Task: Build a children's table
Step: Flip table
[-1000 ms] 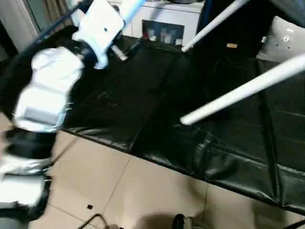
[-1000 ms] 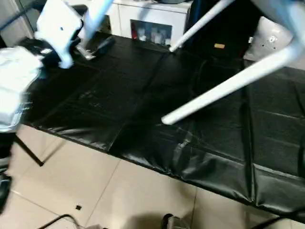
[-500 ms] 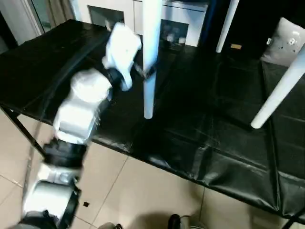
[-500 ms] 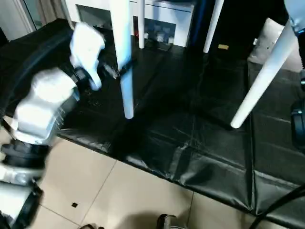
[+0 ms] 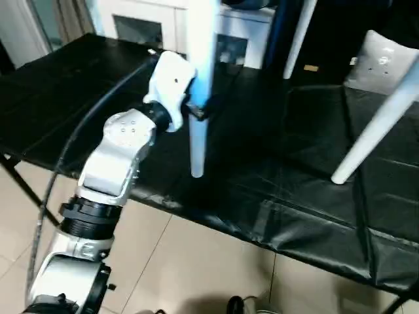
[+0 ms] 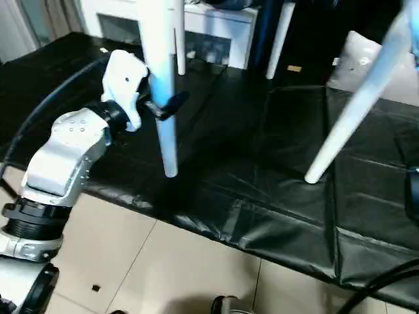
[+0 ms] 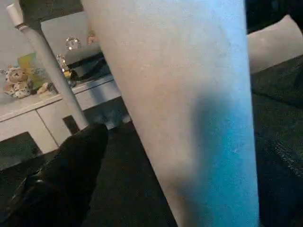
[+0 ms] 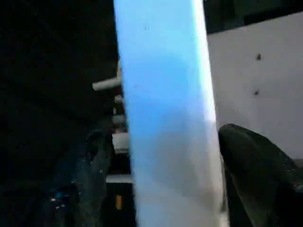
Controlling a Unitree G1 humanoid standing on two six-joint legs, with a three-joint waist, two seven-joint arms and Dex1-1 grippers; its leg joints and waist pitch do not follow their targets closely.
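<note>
Setting-down looks like the step in hand: the children's table is upright over the black padded bench [image 5: 294,196], its tabletop above the frame's upper edge. To do it well, I judge, lower it level so all feet land together on the soft, creased, glossy padding, and keep the near foot back from the bench's front edge, which is close.

The legs are smooth white tapered plastic tubes. The near leg [image 5: 198,131] hangs at centre left, another leg [image 5: 373,137] slants in at the right, and a third leg [image 5: 294,39] stands at upper centre.

The left claw [image 5: 195,108] is spread wide around the near leg, holding it. The right claw [image 8: 163,137] straddles a leg, its black fingers [image 8: 246,161] standing just off either side, gripping nothing.
</note>
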